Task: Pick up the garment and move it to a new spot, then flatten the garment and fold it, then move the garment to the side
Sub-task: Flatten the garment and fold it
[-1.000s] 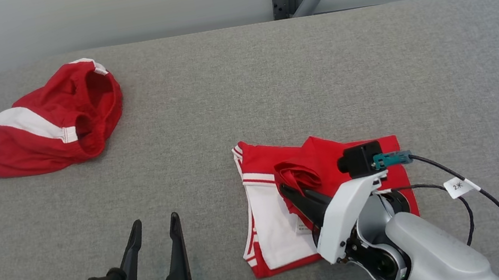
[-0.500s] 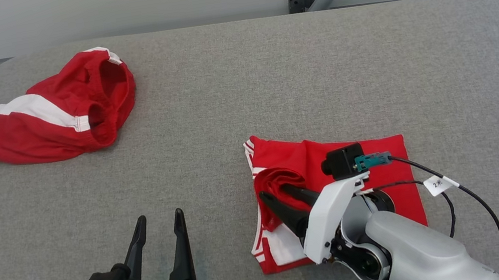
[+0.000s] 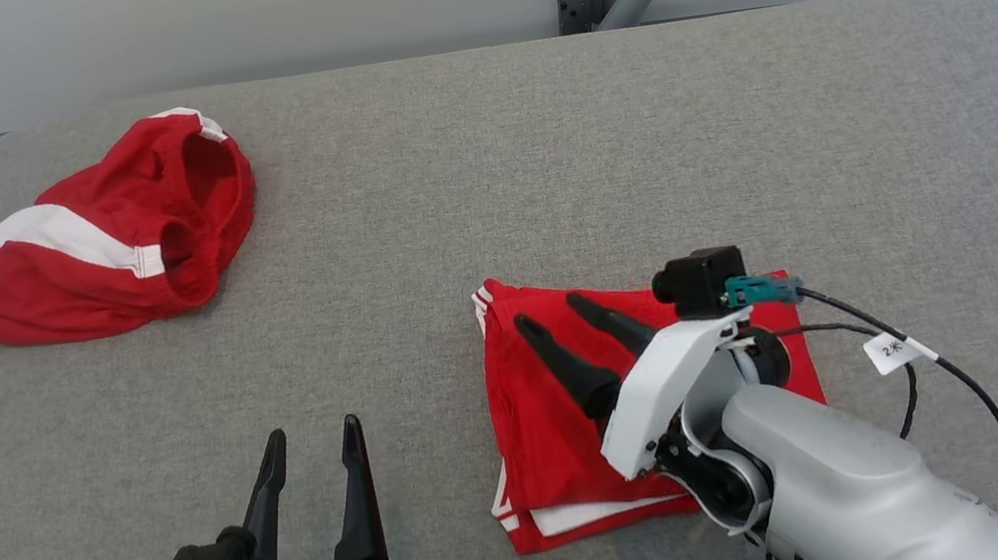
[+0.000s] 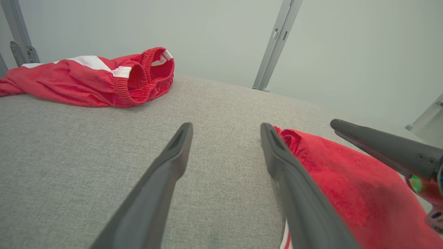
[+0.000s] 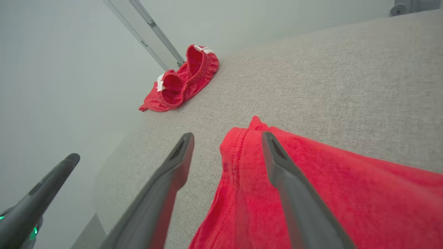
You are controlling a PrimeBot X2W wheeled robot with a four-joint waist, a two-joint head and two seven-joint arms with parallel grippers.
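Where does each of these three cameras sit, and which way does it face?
Head: atop the robot, looking down at the table; left end effector and right end effector show.
Left wrist: looks along its own fingers across the table.
Right wrist: looks along its fingers over the folded garment.
All share the crumpled garment.
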